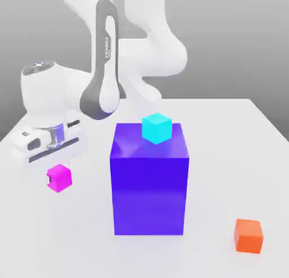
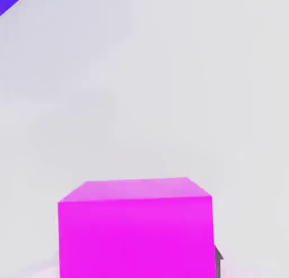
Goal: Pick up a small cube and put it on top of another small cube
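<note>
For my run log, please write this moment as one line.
stage: approach | gripper: above small glossy magenta cube | magenta cube: on white table | cyan cube: on big blue-violet block | orange cube: on table

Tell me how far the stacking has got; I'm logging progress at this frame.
No small cube is stacked on another yet. The magenta cube lies on the table, beside the big blue-violet block, with the gripper right over it; whether it is gripped cannot be told. Left: lifting it and setting it on another small cube.
</note>
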Robot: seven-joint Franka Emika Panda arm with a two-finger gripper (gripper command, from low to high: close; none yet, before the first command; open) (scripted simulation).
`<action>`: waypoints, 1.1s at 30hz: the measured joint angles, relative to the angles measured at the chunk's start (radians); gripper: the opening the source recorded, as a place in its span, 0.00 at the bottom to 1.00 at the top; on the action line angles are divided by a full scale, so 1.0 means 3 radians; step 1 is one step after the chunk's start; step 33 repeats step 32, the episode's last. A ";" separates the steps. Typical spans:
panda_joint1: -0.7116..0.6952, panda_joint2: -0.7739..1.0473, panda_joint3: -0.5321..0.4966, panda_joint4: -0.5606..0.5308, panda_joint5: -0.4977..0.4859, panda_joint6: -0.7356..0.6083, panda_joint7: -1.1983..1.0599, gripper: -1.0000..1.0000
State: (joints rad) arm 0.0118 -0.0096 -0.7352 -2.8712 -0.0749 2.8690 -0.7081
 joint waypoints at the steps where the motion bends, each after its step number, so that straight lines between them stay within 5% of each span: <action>1: -0.0020 0.0020 0.0006 0.0093 -0.0090 -0.0059 0.0143 0.00; 9: 0.0051 0.0381 -0.0048 0.1035 -0.0127 -0.0603 0.0964 0.00; 25: -0.0273 0.1642 0.0701 0.2928 0.1330 -0.1575 0.1512 0.00; 28: -0.0409 0.1985 0.0893 0.3056 0.1581 -0.1398 0.1427 0.00; 29: -0.0444 0.2075 0.0941 0.3072 0.1640 -0.1330 0.1395 1.00; 33: -0.0444 0.2075 0.0941 0.3072 0.1640 -0.1331 0.1395 1.00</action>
